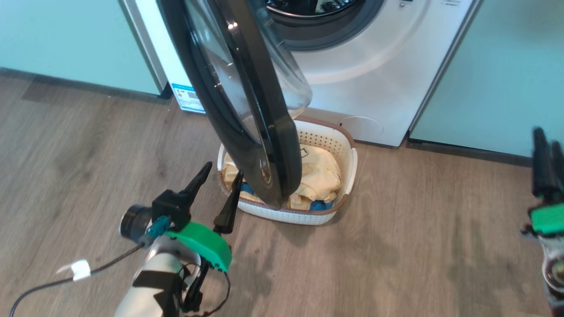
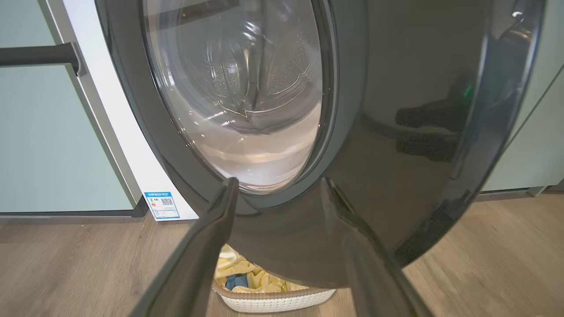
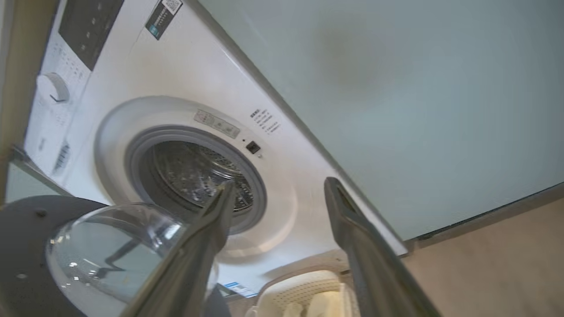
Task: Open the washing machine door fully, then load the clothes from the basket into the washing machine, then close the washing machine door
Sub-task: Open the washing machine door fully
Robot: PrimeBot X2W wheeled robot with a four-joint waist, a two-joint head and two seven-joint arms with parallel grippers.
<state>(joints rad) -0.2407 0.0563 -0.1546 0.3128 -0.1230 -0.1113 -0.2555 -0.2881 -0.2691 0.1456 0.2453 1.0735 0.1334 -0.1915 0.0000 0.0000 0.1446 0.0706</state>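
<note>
1. Inspecting the washing machine (image 1: 374, 66), we record one white front-loader, its grey seal (image 3: 132, 163) and steel drum (image 3: 189, 171) exposed.
2. One washing machine door (image 1: 273, 145) stands out from the machine's front, partly open. It has a wide glossy black rim around a bulging clear glass bowl.
3. One basket (image 1: 286, 215) sits on the floor (image 1: 396, 242) directly before the machine, beneath the door's lower edge. Its walls are cream and perforated, its rim brown.
4. The clothes (image 1: 321, 176) lie in that basket. The pale yellow fabric is bundled, so we cannot count the garments; blue fabric shows at two spots.
5. We count two grippers. The left gripper (image 1: 223, 169) is before the machine, near the door's lower rim, fingers spread and grasping nothing. We cannot tell whether it touches the rim.
6. The right gripper (image 1: 547, 136) stands farther out from the machine, toward the robot's right. Its fingers are parted, with nothing between them.
7. One blue-edged sticker (image 1: 187, 97) marks the machine's lower corner.
</note>
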